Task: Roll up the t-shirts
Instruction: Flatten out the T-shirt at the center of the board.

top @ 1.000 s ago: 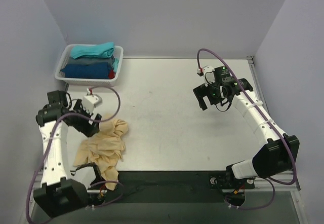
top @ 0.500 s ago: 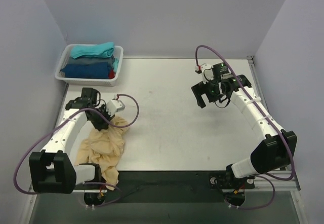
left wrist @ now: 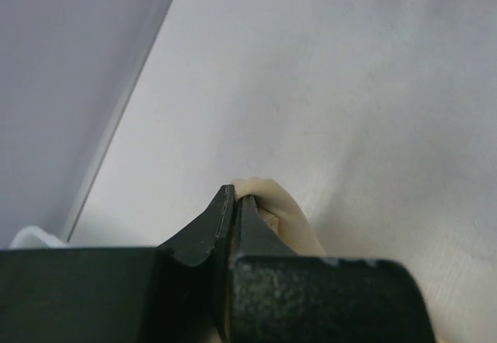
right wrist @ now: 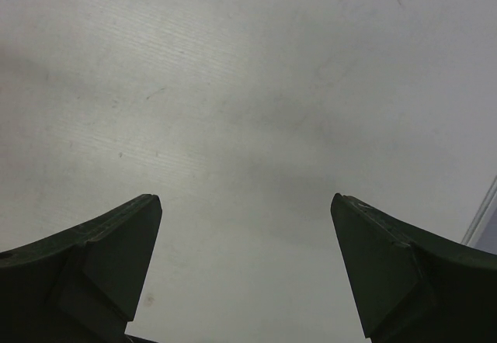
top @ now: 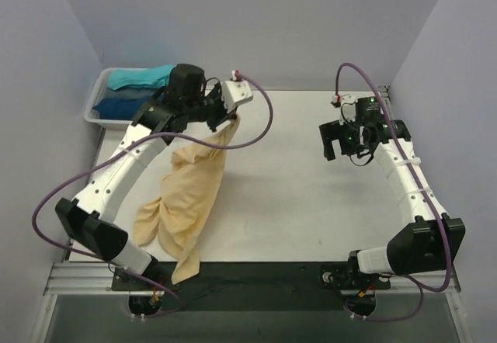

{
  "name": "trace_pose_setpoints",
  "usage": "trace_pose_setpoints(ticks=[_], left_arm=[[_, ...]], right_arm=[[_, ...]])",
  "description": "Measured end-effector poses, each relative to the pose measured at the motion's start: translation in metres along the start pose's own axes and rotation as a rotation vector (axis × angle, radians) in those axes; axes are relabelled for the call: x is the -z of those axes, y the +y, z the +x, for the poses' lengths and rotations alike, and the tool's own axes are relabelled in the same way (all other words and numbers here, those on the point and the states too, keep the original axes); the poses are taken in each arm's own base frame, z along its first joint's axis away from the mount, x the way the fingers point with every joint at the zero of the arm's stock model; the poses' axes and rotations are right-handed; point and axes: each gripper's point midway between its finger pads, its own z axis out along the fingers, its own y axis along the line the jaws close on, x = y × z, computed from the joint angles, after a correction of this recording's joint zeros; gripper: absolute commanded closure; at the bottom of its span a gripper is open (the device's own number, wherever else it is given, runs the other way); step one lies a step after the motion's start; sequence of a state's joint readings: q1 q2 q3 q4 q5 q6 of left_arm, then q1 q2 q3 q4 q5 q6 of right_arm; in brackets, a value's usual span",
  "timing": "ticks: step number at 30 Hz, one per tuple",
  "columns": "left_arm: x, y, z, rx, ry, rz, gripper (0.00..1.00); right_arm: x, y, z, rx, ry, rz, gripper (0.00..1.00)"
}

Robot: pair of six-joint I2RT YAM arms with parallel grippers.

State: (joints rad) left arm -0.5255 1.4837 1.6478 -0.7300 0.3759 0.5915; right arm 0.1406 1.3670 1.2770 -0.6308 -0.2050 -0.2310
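Observation:
My left gripper (top: 231, 118) is shut on one end of the tan t-shirt (top: 190, 192) and holds it up over the back left of the table. The cloth hangs stretched from there to the table's near left edge. In the left wrist view the gripper (left wrist: 235, 197) has its jaws pressed together, with a fold of the tan t-shirt (left wrist: 278, 209) pinched at the tips. Folded teal (top: 140, 76) and dark blue (top: 118, 108) t-shirts lie in the white basket (top: 91, 104). My right gripper (top: 335, 144) hovers open at the right, and nothing lies between its fingers (right wrist: 116, 238).
The white basket stands at the back left corner, partly behind my left arm. A purple cable (top: 260, 122) loops off the left wrist. Bare grey table (top: 287, 195) lies between the arms. Walls close in on the left, back and right.
My left gripper shut on the tan t-shirt and swung up and toward the back, pulling the crumpled cloth out long. The right arm drifted slightly right.

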Motion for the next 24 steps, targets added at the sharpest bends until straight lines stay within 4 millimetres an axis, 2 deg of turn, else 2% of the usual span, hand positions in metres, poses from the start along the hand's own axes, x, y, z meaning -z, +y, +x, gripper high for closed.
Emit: trace_pose_setpoints(ticks=[1, 4, 8, 10, 13, 14, 15, 16, 18, 20, 21, 22, 24], left_arm=[[-0.008, 0.005, -0.02, 0.002, -0.036, -0.002, 1.0], [-0.031, 0.02, -0.059, 0.025, -0.123, -0.021, 1.0], [-0.061, 0.037, -0.102, 0.063, -0.214, -0.033, 1.0], [-0.077, 0.049, -0.128, 0.076, -0.278, -0.047, 1.0], [-0.101, 0.061, -0.157, 0.097, -0.362, -0.061, 1.0], [-0.108, 0.063, -0.16, 0.105, -0.378, -0.063, 1.0], [-0.115, 0.064, -0.163, 0.113, -0.39, -0.066, 0.9], [-0.123, 0.065, -0.164, 0.124, -0.396, -0.069, 0.75], [-0.135, 0.066, -0.16, 0.15, -0.391, -0.079, 0.51], [-0.14, 0.069, -0.156, 0.173, -0.38, -0.101, 0.34], [-0.142, 0.073, -0.151, 0.197, -0.368, -0.122, 0.3], [-0.141, 0.078, -0.149, 0.205, -0.368, -0.146, 0.29], [-0.135, 0.085, -0.133, 0.256, -0.332, -0.192, 0.29]], right_arm=[[0.001, -0.009, 0.002, -0.033, 0.003, 0.017, 0.0], [0.003, -0.028, 0.005, -0.099, 0.002, 0.056, 0.0], [0.004, -0.039, 0.006, -0.153, -0.004, 0.081, 0.0], [0.005, -0.041, 0.006, -0.171, -0.006, 0.084, 0.01], [0.006, -0.042, 0.004, -0.185, -0.011, 0.088, 0.01], [0.006, -0.042, 0.004, -0.185, -0.012, 0.089, 0.01], [0.006, -0.042, 0.003, -0.186, -0.014, 0.089, 0.01], [0.007, -0.044, 0.003, -0.19, -0.016, 0.093, 0.01], [0.008, -0.046, 0.002, -0.194, -0.02, 0.097, 0.01], [0.009, -0.049, 0.002, -0.201, -0.023, 0.103, 0.01], [0.009, -0.05, 0.002, -0.202, -0.023, 0.103, 0.01], [0.009, -0.05, 0.002, -0.2, -0.023, 0.103, 0.01], [0.009, -0.048, 0.001, -0.197, -0.025, 0.093, 0.01]])
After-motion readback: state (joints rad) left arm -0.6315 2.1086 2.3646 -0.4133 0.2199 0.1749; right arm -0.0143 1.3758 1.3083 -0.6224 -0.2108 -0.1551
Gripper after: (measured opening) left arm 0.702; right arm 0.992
